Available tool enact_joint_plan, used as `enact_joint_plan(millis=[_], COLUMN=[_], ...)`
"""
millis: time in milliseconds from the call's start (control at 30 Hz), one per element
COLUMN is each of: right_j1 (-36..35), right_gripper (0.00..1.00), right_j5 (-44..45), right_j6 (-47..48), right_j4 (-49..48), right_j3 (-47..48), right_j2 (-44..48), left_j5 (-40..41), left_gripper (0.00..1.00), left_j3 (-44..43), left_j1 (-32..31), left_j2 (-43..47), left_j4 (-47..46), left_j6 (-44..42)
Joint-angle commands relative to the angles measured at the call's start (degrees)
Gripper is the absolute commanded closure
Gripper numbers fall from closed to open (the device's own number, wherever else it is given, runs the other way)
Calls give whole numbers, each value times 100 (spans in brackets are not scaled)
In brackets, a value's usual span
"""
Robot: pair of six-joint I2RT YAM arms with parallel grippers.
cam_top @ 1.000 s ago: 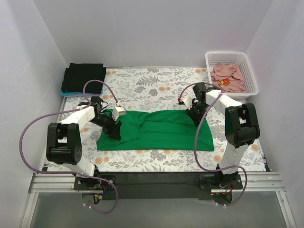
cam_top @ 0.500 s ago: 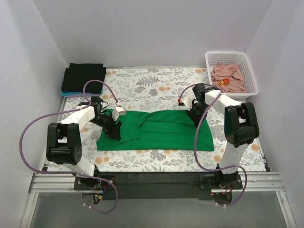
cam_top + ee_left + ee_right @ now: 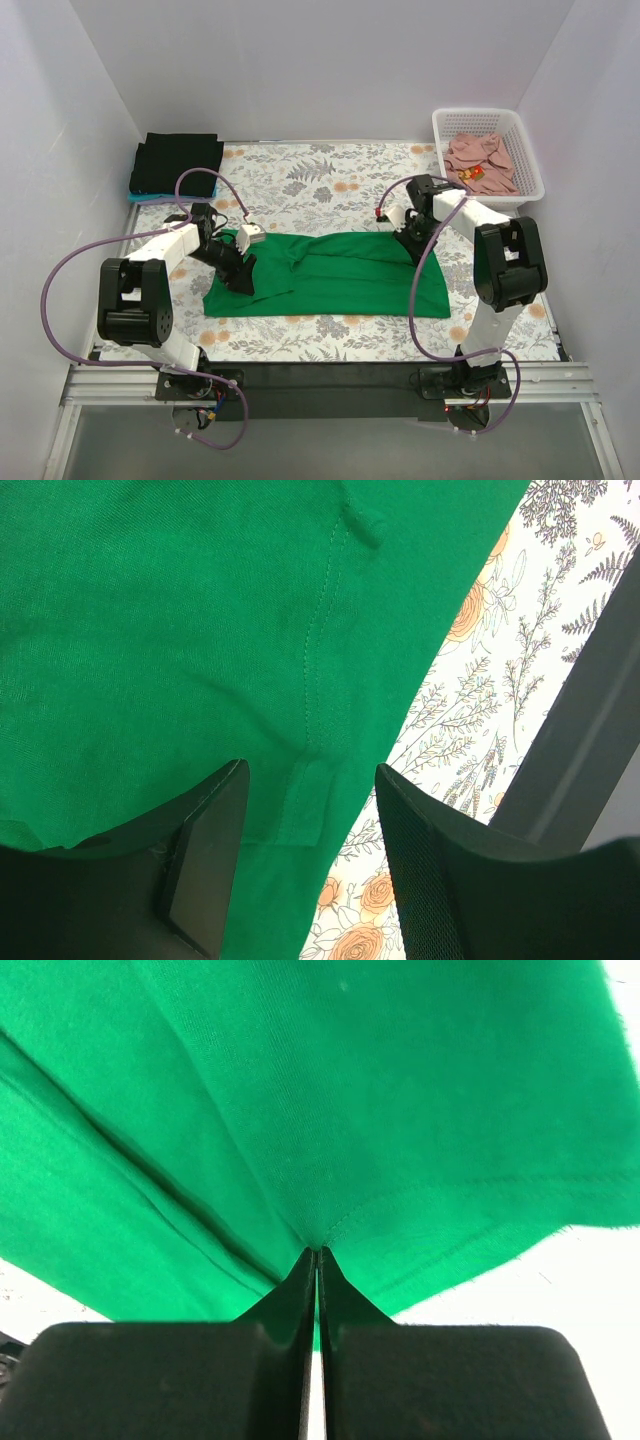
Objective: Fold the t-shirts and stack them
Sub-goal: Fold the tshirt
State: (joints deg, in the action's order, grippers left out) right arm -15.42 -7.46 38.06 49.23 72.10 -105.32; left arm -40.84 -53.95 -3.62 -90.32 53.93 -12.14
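Note:
A bright green t-shirt point(image 3: 330, 275) lies flattened across the middle of the floral table. My left gripper point(image 3: 240, 272) is open at its left end, jaws straddling the shirt's hem and edge point(image 3: 310, 800). My right gripper point(image 3: 412, 245) is shut on a pinch of the green shirt's hem point(image 3: 318, 1245) at its far right edge. A folded black t-shirt point(image 3: 178, 160) rests on a light blue one point(image 3: 150, 197) at the back left. A dusty pink t-shirt point(image 3: 480, 162) with a red-yellow mark lies in the basket.
A white lattice basket point(image 3: 532, 165) stands at the back right. White walls close in the left, back and right. A black rail point(image 3: 330, 385) runs along the near edge by the arm bases.

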Motion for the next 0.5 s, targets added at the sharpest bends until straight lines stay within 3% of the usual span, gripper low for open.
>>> enact_joint_plan(millis=[0,267,467], right_j1=[100,188,223], right_gripper=[99,99,99], right_j5=[131,368,623], right_j6=[236,535,737], right_j4=[78,148,192], right_j3=[-20,-64,-187], right_j2=[450,547,574], left_j5=[-12,85,173], left_gripper=[47,49,80], left_j3=[-63,-89,-98], left_j1=[-34,-34,-34], left_j2=[94,24,-126], left_j4=[-23,-41,135], left_j6=[-43,28,-59])
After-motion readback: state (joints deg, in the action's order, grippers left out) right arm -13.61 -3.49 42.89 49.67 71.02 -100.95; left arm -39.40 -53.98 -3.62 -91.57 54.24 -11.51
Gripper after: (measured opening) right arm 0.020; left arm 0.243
